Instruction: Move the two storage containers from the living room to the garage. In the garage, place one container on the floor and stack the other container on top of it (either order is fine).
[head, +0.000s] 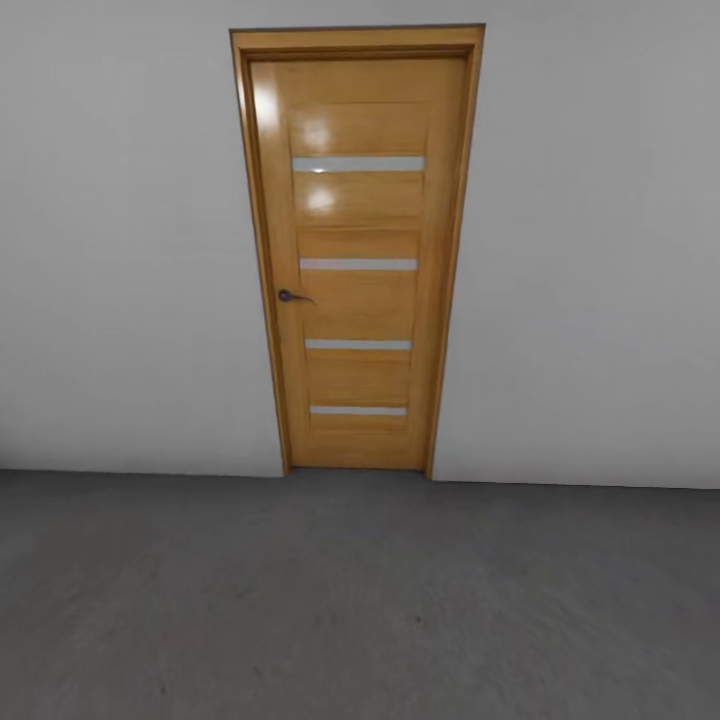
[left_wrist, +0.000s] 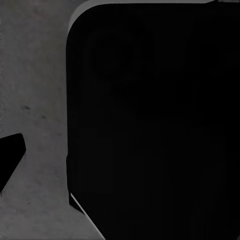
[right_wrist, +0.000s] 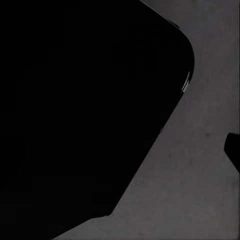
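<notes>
Black body (left_wrist: 150, 125): close before left wrist camera; likewise right.
Floor (head: 360, 600): grey mottled concrete.
Door (head: 358, 260): orange wood, four pale slits, shut.
Grippers: state cannot be told.

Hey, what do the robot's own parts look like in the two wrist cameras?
Both wrist views show a large matte black body with rounded corners and a thin pale edge line. A small black tip juts in at each frame's side. No cables or markings visible.
</notes>
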